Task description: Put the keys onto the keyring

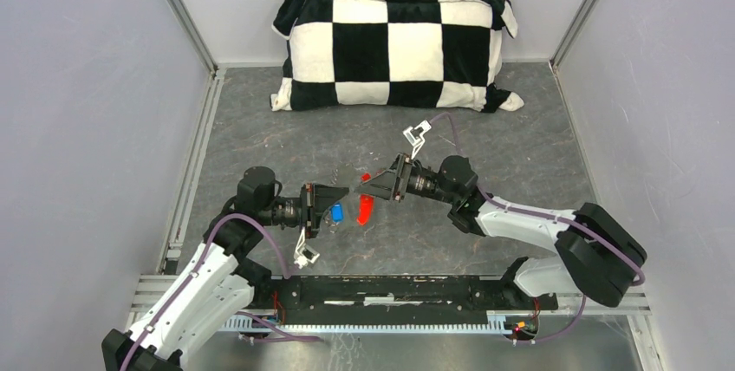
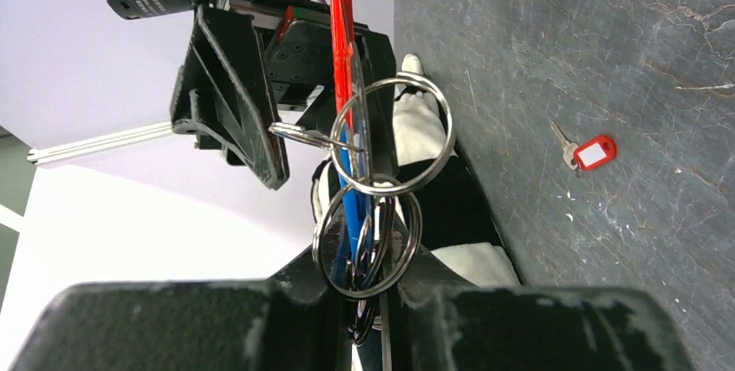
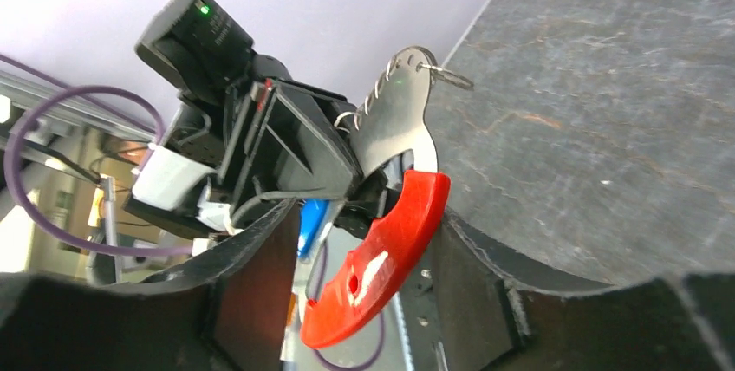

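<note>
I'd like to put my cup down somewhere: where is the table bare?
Bare table lies between the pillow and the arms, on either side. The middle is crowded: left gripper and right gripper meet at the keyring.

light: bright, even | shadows: faint | glare: keyring (image 2: 386,189) glints | focus: wrist foregrounds soft

Top camera looks down from behind; close wrist cameras apparently face each other, sharing the keyring (image 2: 386,187)
</note>
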Controlling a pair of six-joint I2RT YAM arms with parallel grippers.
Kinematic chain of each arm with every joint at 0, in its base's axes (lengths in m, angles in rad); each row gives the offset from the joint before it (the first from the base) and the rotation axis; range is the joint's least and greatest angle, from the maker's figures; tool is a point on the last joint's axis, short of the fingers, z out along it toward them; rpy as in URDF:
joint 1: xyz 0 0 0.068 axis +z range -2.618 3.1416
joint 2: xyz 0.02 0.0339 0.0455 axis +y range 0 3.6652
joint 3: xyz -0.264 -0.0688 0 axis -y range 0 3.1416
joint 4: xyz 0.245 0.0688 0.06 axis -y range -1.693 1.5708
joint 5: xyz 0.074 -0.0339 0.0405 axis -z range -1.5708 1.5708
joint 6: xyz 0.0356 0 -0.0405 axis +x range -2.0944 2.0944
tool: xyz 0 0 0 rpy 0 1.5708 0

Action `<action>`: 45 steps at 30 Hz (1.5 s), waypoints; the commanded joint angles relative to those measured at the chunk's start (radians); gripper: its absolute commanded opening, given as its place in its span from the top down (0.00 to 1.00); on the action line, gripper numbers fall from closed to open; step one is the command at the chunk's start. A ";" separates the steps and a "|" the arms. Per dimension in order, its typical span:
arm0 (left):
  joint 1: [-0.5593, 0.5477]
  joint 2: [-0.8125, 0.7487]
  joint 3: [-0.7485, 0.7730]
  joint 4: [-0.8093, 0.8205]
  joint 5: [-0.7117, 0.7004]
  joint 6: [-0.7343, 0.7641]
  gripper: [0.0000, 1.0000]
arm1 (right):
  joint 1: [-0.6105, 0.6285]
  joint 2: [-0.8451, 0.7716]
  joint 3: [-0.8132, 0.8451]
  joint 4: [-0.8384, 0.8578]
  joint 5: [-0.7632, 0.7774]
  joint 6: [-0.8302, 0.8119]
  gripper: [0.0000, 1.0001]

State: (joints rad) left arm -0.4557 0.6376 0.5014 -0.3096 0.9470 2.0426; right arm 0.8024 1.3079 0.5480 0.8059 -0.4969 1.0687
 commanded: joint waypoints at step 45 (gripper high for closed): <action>0.006 0.228 0.307 0.097 0.038 -1.914 0.01 | -0.065 -0.296 0.017 -0.287 -0.234 -0.942 1.00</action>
State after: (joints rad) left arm -0.4538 0.8257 0.8185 -0.2977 0.8944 0.3614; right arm 0.7330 1.0225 0.5583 0.3950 -0.6571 0.1158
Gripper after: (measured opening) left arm 0.997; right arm 0.047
